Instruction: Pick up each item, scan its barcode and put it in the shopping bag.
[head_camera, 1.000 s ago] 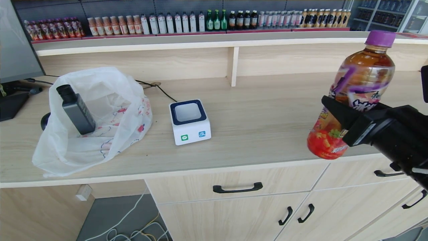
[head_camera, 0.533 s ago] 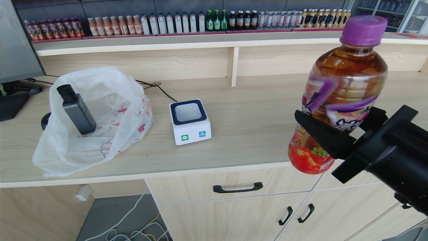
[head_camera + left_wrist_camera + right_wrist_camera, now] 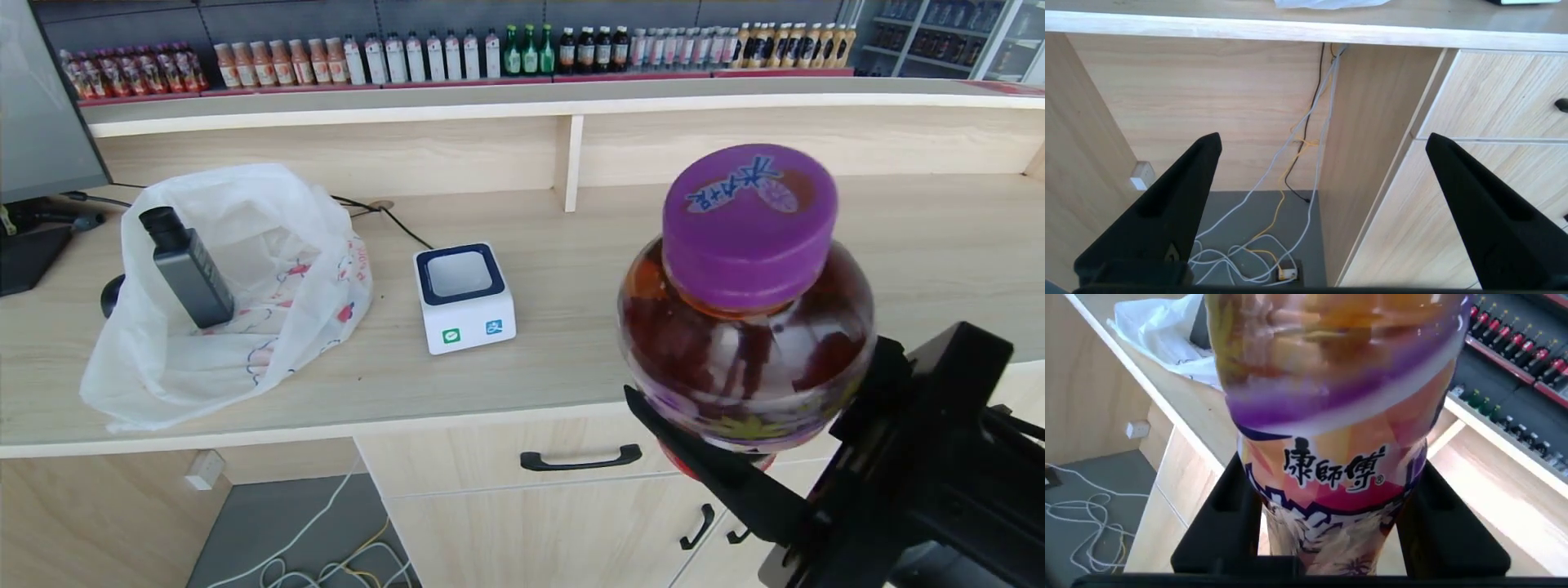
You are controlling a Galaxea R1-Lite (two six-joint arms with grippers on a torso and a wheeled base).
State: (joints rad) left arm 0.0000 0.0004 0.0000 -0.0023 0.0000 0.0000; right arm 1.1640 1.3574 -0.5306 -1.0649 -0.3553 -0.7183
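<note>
bottle [image 3: 747, 351] base hidden, monitor [image 3: 41, 106] cut off

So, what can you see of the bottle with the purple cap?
The bottle is clear plastic, closed by a purple cap, with brown drink inside. A label with purple bands and print wraps its body. It is held in the air, cap tilted toward the head camera, by the right gripper, whose black fingers press its two sides. Nothing else touches it.

The bottle [image 3: 747, 359] has been carried toward 8 o'clock, nearer the head camera, and tipped so that its cap [image 3: 749, 220] is turned toward it.
</note>
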